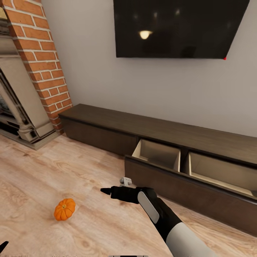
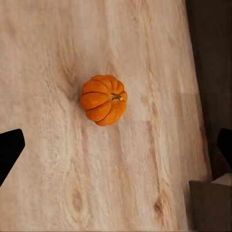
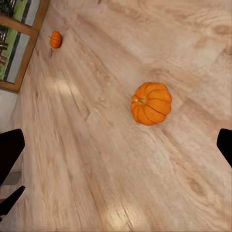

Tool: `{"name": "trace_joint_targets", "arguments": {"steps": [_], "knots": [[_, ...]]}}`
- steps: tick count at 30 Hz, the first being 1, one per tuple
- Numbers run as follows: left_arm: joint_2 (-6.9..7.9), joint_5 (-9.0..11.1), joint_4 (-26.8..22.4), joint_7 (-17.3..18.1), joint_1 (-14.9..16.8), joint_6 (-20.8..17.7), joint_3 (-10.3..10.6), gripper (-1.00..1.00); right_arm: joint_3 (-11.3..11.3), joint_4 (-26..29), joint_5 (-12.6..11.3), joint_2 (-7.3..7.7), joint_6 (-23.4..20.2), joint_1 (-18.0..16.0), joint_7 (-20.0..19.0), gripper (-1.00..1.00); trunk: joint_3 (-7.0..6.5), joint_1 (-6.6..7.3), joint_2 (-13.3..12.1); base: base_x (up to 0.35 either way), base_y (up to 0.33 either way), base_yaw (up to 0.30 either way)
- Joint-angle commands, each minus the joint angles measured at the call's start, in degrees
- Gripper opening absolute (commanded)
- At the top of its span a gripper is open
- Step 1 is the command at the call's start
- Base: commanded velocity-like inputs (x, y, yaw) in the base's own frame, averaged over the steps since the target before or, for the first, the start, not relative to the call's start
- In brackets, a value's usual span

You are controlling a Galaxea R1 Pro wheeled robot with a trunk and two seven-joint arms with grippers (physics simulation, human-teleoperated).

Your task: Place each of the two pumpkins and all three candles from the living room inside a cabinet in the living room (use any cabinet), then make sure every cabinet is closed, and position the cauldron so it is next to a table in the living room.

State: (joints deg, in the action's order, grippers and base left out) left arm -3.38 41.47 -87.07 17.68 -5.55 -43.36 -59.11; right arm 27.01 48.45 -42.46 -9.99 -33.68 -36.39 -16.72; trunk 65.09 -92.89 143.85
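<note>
Pumpkin [image 1: 64, 209] on wood floor [image 1: 43, 178] before cabinet [image 1: 160, 142] with two drawers pulled out, second pumpkin [image 3: 55, 39] far off, left gripper [image 2: 116, 150] and right gripper [image 3: 116, 150] both spread wide, empty.

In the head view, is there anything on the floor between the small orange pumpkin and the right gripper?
No. Between the small orange ribbed pumpkin and the right gripper, the head view shows bare pale wooden floor.

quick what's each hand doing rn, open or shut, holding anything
Left hand: open, empty, fingers wide apart above the pumpkin lying on the floor.
Right hand: open, empty, fingers spread with the floor between them.
</note>
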Motion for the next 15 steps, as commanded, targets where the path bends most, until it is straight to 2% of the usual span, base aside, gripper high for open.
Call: {"name": "trace_joint_targets", "arguments": {"steps": [1, 3, 5, 6, 7, 10, 15], "knots": [[-0.05, 1.7, -0.3, 0.1, 0.0, -1.2, -0.7, 1.00, 0.0, 0.0, -0.1, 0.00, -0.3, -0.2, -0.1, 1.00, 0.19, -0.02, 0.0, 0.000, 0.003, 0.198], [0.00, 3.8, -0.6, 0.1, 0.0, -4.2, -3.2, 1.00, -0.1, -0.5, -0.7, 0.00, -0.6, -1.0, -0.1, 1.00, 0.49, -0.07, 0.1, 0.000, 0.002, 0.198], [0.04, 4.6, -0.7, 0.1, 0.0, -5.4, -4.3, 1.00, -0.1, -0.8, -2.2, 0.00, -0.7, -1.3, -0.1, 1.00, 0.80, -0.12, 0.1, 0.000, 0.001, 0.199], [0.09, 4.9, -0.7, 0.0, 0.0, -6.0, -5.0, 1.00, -0.1, -0.9, -4.3, 0.00, -0.8, -1.4, -0.1, 1.00, 0.73, -0.12, 0.1, 0.000, 0.000, 0.199], [0.06, 5.0, -0.8, 0.0, 0.0, -6.1, -5.2, 1.00, -0.1, -1.0, -5.2, 0.00, -0.9, -1.5, -0.1, 1.00, 0.66, -0.12, 0.1, 0.000, 0.000, 0.199], [0.55, 4.3, 0.9, -0.2, -0.1, -5.9, -5.6, 1.00, 0.0, -1.2, -6.5, 0.00, -0.9, -1.6, -0.1, 1.00, 0.23, -0.10, 0.1, 0.000, 0.000, 0.199], [0.77, 3.6, 2.1, -0.1, -0.3, -5.9, -5.7, 1.00, 0.0, -2.4, -6.7, 0.00, -0.9, -2.1, 0.0, 1.00, -1.22, 0.03, 0.0, 0.000, 0.000, 0.199]]}}
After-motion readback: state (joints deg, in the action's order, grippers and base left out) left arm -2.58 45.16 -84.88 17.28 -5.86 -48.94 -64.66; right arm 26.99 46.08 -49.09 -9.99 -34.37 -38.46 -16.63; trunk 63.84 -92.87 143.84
